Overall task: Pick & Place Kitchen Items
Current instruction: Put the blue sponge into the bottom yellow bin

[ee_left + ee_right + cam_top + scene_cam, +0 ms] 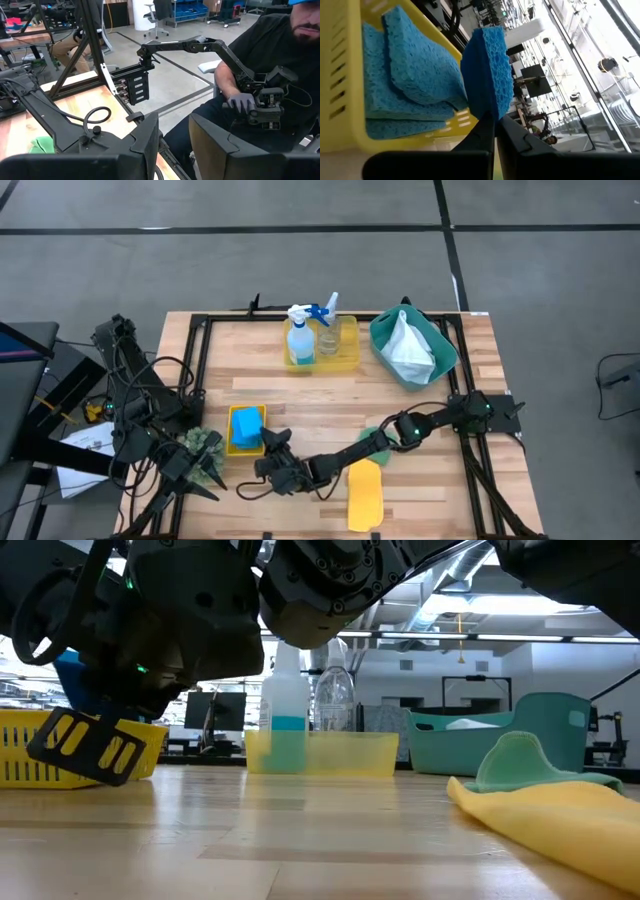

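One porous blue sponge point(487, 70), upright, w/ pitted face.

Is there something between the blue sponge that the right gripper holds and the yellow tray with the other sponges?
Nothing visible. The right gripper is shut on the blue sponge, right beside the yellow tray and the stacked sponges.

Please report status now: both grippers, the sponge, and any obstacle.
Right gripper shut on blue sponge, at yellow tray. Left gripper idle at table's near-left edge. No obstacle seen.
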You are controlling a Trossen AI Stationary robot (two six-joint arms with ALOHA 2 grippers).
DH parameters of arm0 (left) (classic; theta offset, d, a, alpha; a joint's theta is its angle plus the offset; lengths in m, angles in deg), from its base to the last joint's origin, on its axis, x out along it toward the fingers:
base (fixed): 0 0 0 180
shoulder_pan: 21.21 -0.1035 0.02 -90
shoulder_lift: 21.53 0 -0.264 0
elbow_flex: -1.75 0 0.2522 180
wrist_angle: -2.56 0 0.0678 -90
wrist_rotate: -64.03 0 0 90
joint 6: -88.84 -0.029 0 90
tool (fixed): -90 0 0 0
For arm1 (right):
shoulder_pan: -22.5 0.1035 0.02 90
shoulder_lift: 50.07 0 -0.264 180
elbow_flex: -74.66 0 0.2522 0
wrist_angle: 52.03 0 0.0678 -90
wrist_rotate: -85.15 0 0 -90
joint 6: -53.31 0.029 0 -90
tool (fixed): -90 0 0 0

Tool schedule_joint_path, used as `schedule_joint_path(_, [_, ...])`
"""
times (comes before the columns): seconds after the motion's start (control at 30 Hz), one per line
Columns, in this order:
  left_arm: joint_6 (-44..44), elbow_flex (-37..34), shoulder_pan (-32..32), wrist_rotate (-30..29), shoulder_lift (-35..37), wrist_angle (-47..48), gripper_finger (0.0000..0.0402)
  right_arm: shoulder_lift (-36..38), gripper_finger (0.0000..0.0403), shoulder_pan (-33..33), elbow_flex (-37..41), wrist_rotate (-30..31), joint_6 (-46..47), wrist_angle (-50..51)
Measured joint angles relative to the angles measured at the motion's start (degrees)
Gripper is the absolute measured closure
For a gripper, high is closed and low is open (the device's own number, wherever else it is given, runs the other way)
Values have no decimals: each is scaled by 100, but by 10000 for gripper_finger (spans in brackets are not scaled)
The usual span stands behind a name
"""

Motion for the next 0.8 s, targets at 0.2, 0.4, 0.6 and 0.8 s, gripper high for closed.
schedule_joint_path(0.2, [5,0,-2,2,0,1,298,0,403,-49,0,-13,0,-3])
schedule_joint_path(0.4, [17,0,-2,20,0,0,298,0,384,-72,0,-27,225,-2])
schedule_joint_path(0.6, [18,0,-2,19,0,50,298,0,352,-66,0,-137,301,-7])
schedule_joint_path(0.8, [20,0,0,15,-49,95,298,0,343,-50,0,-432,494,-33])
